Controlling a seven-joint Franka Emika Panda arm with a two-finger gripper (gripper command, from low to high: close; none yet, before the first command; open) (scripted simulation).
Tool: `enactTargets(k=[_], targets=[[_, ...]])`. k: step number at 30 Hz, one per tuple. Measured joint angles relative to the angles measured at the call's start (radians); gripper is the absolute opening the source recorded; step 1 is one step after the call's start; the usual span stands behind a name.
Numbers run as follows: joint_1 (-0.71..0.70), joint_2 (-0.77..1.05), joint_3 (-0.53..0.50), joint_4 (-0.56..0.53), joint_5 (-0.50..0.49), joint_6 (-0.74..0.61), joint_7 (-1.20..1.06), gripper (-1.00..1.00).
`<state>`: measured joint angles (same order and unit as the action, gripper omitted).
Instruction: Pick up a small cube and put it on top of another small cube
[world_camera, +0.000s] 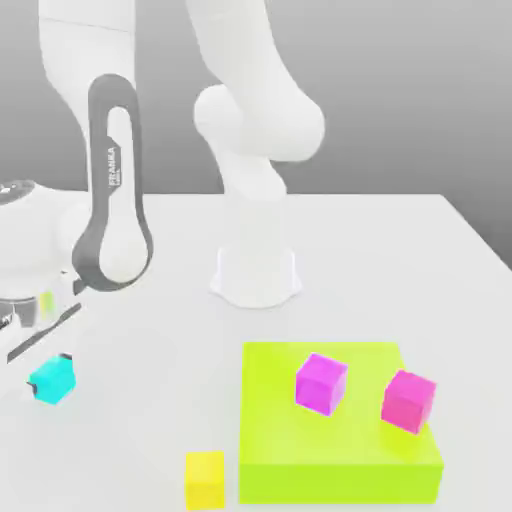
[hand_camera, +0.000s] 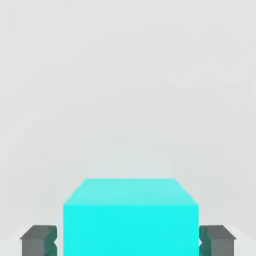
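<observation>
**Gripper astride cyan cube, fingers not yet touching it**

At the table's (world_camera: 400, 240) nine o'clock edge in the exterior view, the gripper (world_camera: 50, 368) sits low over the cyan cube (world_camera: 52, 379), which rests on the white surface. In the hand view the cyan cube (hand_camera: 130, 220) lies between the two dark fingertips (hand_camera: 37, 240), with a narrow gap visible on each side; the gripper (hand_camera: 128, 241) is open around the cube, not clamped.

The yellow cube (world_camera: 205, 478) stands on the table at six o'clock, well apart from the cyan cube and just beside the lime-green slab (world_camera: 340, 450). Two magenta cubes (world_camera: 321, 382) rest on the slab's top. The arm's base (world_camera: 255, 275) stands at centre.
</observation>
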<state>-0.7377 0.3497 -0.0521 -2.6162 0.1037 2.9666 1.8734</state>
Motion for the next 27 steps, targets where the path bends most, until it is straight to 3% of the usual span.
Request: enactTargets(k=[3, 9, 19, 24, 25, 27], targets=[[-0.002, 0.003, 0.002, 0.001, 0.001, 0.003, 0.0, -1.0], [0.027, -0.184, -0.029, -0.034, -0.059, -0.149, 0.042, -1.0], [0.311, -0.227, 0.265, 0.095, -0.154, -0.325, -0.035, -1.0], [0.373, -0.085, 0.264, 0.127, -0.247, -0.219, 0.013, -1.0], [0.381, -0.06, 0.254, 0.13, -0.261, -0.198, 0.023, 1.0], [0.381, -0.06, 0.254, 0.13, -0.261, -0.198, 0.023, 1.0]])
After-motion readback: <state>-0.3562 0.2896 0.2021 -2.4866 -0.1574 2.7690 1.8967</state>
